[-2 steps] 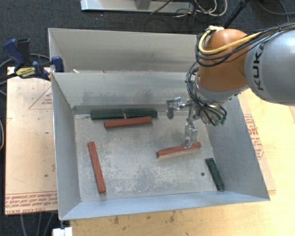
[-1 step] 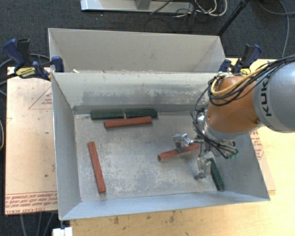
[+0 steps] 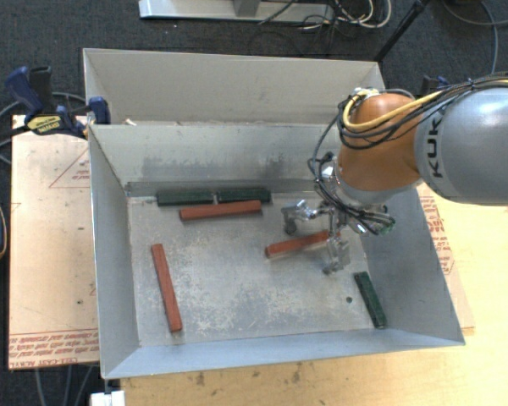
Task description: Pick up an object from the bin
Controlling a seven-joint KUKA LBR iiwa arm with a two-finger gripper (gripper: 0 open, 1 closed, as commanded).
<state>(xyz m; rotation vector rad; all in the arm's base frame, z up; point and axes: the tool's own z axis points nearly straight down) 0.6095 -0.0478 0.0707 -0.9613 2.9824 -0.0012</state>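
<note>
Grey metal bin floor, centre-right: end effector stands open, fingers astride a flat red-brown stick, ungripped.

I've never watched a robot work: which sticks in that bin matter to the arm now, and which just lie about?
In the job: gripper; red stick in mid-bin, its right end under the gripper.
Lying about: two short dark green sticks end to end by the back wall; red-brown stick next to them; red stick on the left; short dark green stick on the right.
</note>
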